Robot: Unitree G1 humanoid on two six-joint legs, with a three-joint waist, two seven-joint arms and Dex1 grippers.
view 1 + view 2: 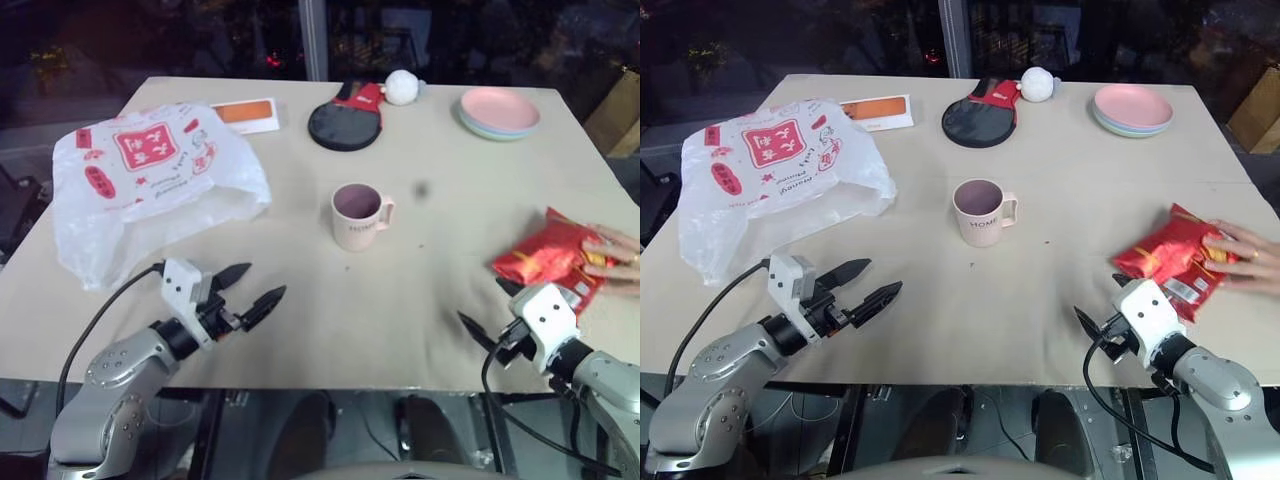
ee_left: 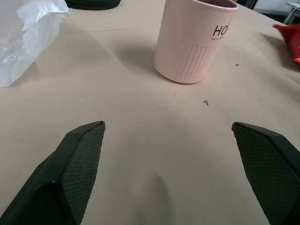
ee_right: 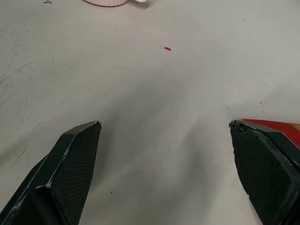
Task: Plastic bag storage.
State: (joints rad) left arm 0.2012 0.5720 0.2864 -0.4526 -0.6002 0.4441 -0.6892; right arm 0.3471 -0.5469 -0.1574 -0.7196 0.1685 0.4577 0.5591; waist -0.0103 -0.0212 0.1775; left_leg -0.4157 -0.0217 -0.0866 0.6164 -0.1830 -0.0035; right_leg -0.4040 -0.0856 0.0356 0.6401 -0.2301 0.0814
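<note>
1. Clearly, the left gripper (image 1: 250, 288) hangs over the near edge of the table (image 1: 420, 300) with its two black fingers spread wide and nothing between them; it points toward the pink mug (image 1: 358, 215) in the middle of the table.
2. The right gripper (image 1: 1092, 325) also hangs over the near edge, on the other side, with its fingers spread just as wide and empty; one fingertip sits just beside the red snack packet (image 1: 1170, 258).
3. The plastic bag (image 1: 150, 185) lies loose and rumpled on the far left of the table, beyond the left gripper and close to it, but well apart from the right arm; neither touches it.
4. A person's hand (image 1: 618, 258) rests on the snack packet at the right edge.
5. Farther off lie a black paddle (image 1: 345, 122), a white ball (image 1: 402, 86), a stack of plates (image 1: 499, 112) and an orange card (image 1: 246, 114).
6. Judged from this layout, the task is at its start: the bag has not yet been gathered or grasped.
7. The next move probably calls for the left arm to reach forward and leftward to the bag's nearer edge and close on the thin film, which is likely to slip and bunch, so a firm pinch on a fold seems wise.
</note>
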